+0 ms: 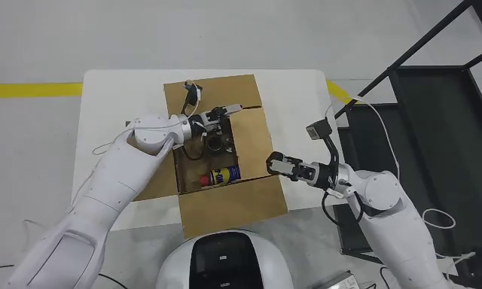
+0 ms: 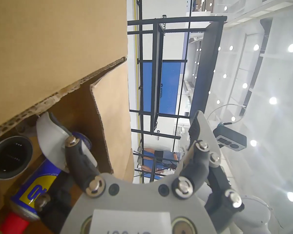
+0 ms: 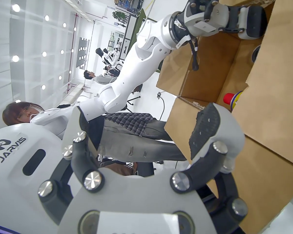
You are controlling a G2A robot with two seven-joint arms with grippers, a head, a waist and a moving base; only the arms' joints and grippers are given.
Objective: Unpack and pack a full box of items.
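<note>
– Box (image 1: 226, 202): how many, and where?
– One, brown cardboard, at the middle of the one white table (image 1: 113, 101). Its top is open, with three flaps (image 1: 226, 89) folded back and the right one still over part of the opening. One dark rack (image 1: 422, 108) stands just beside the table, on the robot's right.
– And the arms?
– Two. The left gripper (image 1: 224, 114) (image 2: 119, 118) hangs over the far part of the opening. Its two fingers (image 2: 51, 132) are spread wide and hold nothing. In its wrist view a flap's edge shows between them. Whether either finger touches the cardboard, I cannot tell.
– The right one?
– The right gripper (image 1: 273, 165) (image 3: 141, 120) is at the outer edge of the right flap, near the box's corner on the robot's side and outside the opening. Its two fingers (image 3: 207, 127) are also wide apart, with nothing in them.
– What lies inside?
– Three things I can count. One can (image 1: 224, 174) (image 2: 31, 191) (image 3: 234, 98), blue and yellow with a red cap, lies on its side on the box floor near the wall on the robot's side. One tube (image 1: 218, 144) (image 2: 11, 157), grey with a dark round mouth, sits just beyond it, closer to the left gripper. Something shiny, clear or silvery, shows beside the tube. A bit of blue shows behind one left finger in the wrist view, too hidden to name.
</note>
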